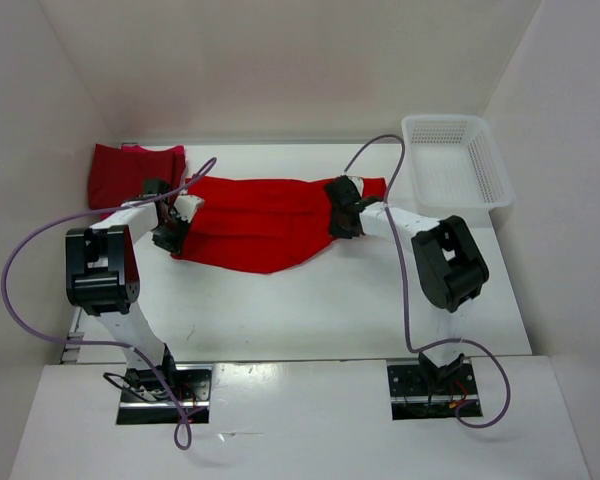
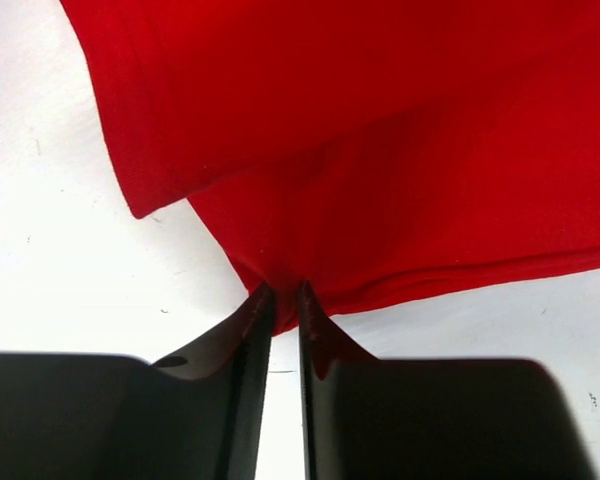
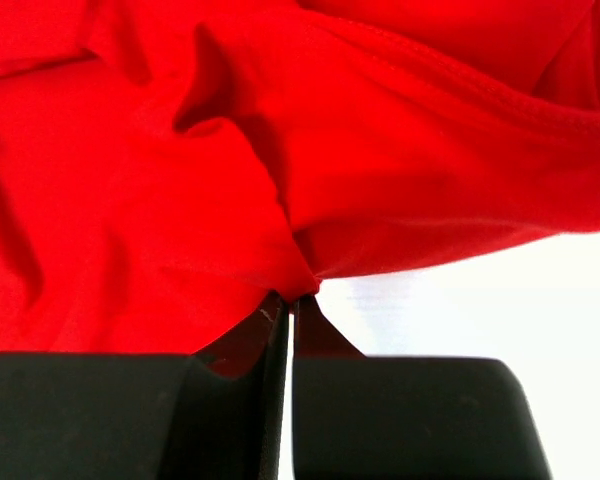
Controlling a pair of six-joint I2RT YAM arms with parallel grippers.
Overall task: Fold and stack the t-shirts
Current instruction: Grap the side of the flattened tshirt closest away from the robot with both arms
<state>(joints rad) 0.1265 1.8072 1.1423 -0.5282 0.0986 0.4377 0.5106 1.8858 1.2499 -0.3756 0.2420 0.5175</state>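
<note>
A bright red t-shirt [image 1: 260, 225] lies stretched across the middle of the table between both grippers. My left gripper [image 1: 170, 232] is at its left end. In the left wrist view its jaws [image 2: 279, 290] pinch a fold at the edge of the red cloth [image 2: 380, 150]. At the shirt's right end, my right gripper [image 1: 342, 215] is shut on a bunched fold [image 3: 292, 296] of the cloth [image 3: 180, 200]. A darker red t-shirt [image 1: 130, 172] lies folded at the back left, apart from both grippers.
A white mesh basket [image 1: 442, 120] stands at the back right, against the right wall. White walls close in the table on three sides. Purple cables loop off both arms.
</note>
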